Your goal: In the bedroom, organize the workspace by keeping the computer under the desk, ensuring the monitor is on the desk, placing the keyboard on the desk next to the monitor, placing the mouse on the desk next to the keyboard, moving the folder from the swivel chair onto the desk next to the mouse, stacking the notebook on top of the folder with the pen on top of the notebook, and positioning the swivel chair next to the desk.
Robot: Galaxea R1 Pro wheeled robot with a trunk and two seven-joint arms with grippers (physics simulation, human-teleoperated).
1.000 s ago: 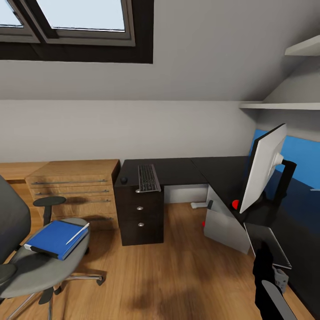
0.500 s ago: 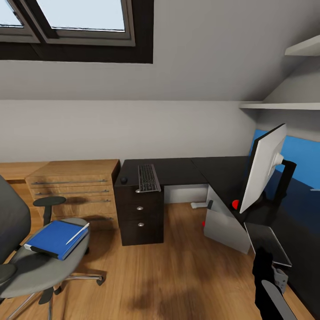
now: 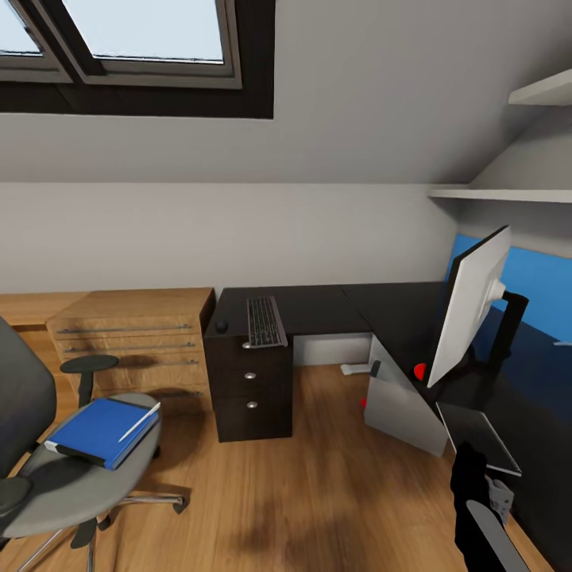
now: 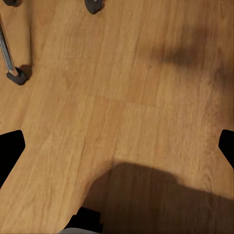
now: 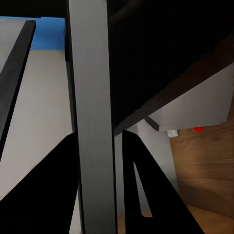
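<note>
The swivel chair [image 3: 75, 477] stands at the near left. On its seat lies the blue folder [image 3: 95, 429], with the white pen [image 3: 139, 418] across it. On the black desk [image 3: 318, 306] lie the keyboard [image 3: 264, 319] and, beside it, the small dark mouse [image 3: 221, 324]. The monitor [image 3: 469, 314] stands tilted on the desk's right wing, its pale back towards me. Under that wing is the grey computer [image 3: 401, 405]. At the near right my right gripper [image 3: 470, 459] [image 5: 95, 195] is shut on the flat dark notebook [image 3: 477, 429] [image 5: 90, 97]. My left gripper [image 4: 117, 151] hangs open over bare floor.
A light-wood chest of drawers stands left of the desk's black drawer unit [image 3: 250, 389]. Chair castors [image 4: 17, 75] show near the left gripper. A blue wall panel [image 3: 540, 278] and wall shelves [image 3: 500, 191] are behind the monitor. Wooden floor lies between chair and desk.
The head view has tilted up a little, so everything sits slightly lower in the picture. Nothing else has visibly moved.
</note>
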